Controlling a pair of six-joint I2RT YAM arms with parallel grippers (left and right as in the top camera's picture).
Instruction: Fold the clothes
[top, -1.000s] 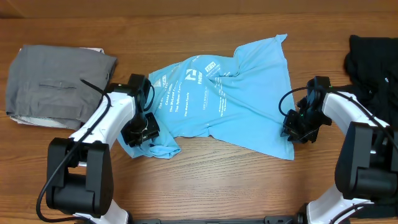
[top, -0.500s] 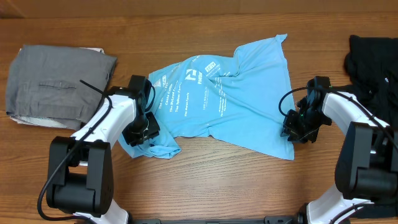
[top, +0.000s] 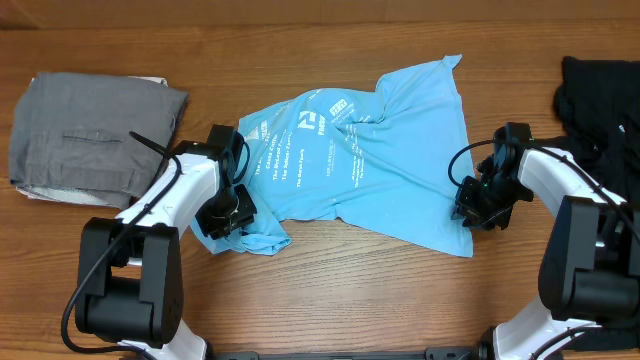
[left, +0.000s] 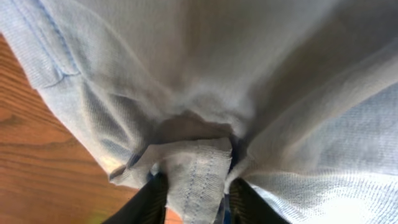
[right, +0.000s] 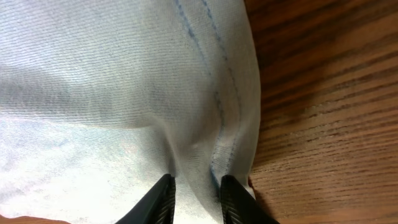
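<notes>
The light blue T-shirt (top: 370, 160) lies crumpled across the middle of the table, white lettering facing up. My left gripper (top: 228, 212) is closing around a bunched hem at the shirt's lower left edge; in the left wrist view the stitched fabric (left: 199, 180) lies between the part-open fingers (left: 196, 202). My right gripper (top: 472, 212) is part open around the shirt's right edge near the lower right corner; in the right wrist view the seamed edge (right: 211, 124) runs between the fingers (right: 194, 193).
A folded grey garment (top: 95, 130) lies at the back left. A black garment (top: 605, 95) lies at the back right, close to my right arm. The wooden table (top: 330, 300) shows in front of the shirt.
My left gripper has shifted very slightly. The shirt and the right arm have not visibly moved.
</notes>
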